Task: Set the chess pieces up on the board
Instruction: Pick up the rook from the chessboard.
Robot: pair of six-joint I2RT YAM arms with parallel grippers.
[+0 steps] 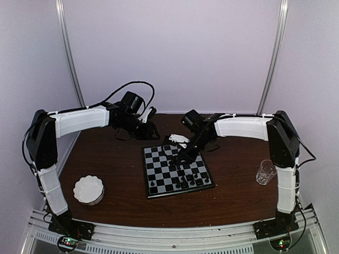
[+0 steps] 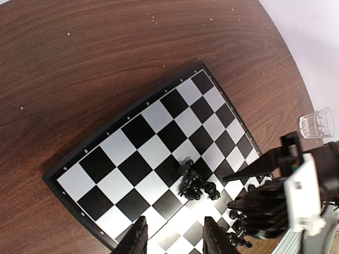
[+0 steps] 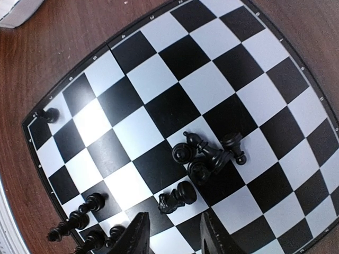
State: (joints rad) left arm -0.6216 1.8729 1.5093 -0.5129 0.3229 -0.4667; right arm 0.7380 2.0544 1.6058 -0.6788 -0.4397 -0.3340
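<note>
The board (image 1: 156, 169) lies in the middle of the desk (image 1: 116, 159). Some chess pieces (image 3: 206, 153) lie toppled in a heap near its centre — others stand along one edge, one alone in a corner. The right end effector (image 3: 174, 221) hovers beside the heap, fingers spread, holding nothing. The left end effector (image 2: 175, 223) hangs by the board's far edge — also spread, empty.

Along the dark rim of the board (image 3: 159, 63) run tiny pale coordinate marks, too small to read reliably.
</note>
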